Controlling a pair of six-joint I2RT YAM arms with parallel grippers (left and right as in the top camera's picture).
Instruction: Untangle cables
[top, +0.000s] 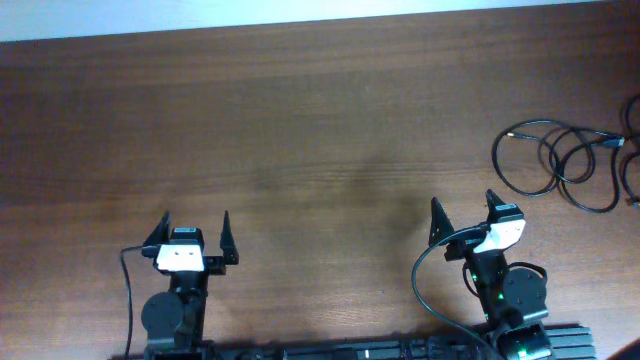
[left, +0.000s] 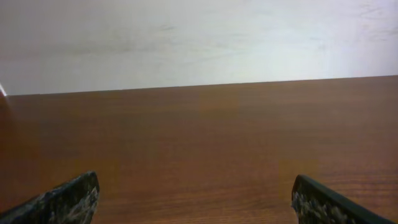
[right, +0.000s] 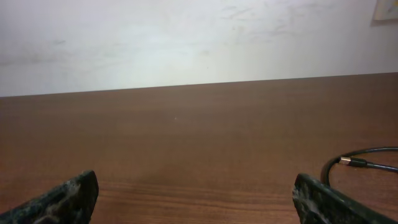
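Note:
The cables lie as thin black loops tangled together at the far right of the brown table, running off the right edge of the overhead view. A short stretch with a metal-tipped plug shows at the right of the right wrist view. My right gripper stands open with nothing in it, a little below and left of the cables. Far from them, my left gripper is open and empty near the front left. Both wrist views show wide-spread fingers over bare wood.
The wooden table ends at a pale wall along its far edge. A black strip of equipment runs along the front edge between the two arm bases.

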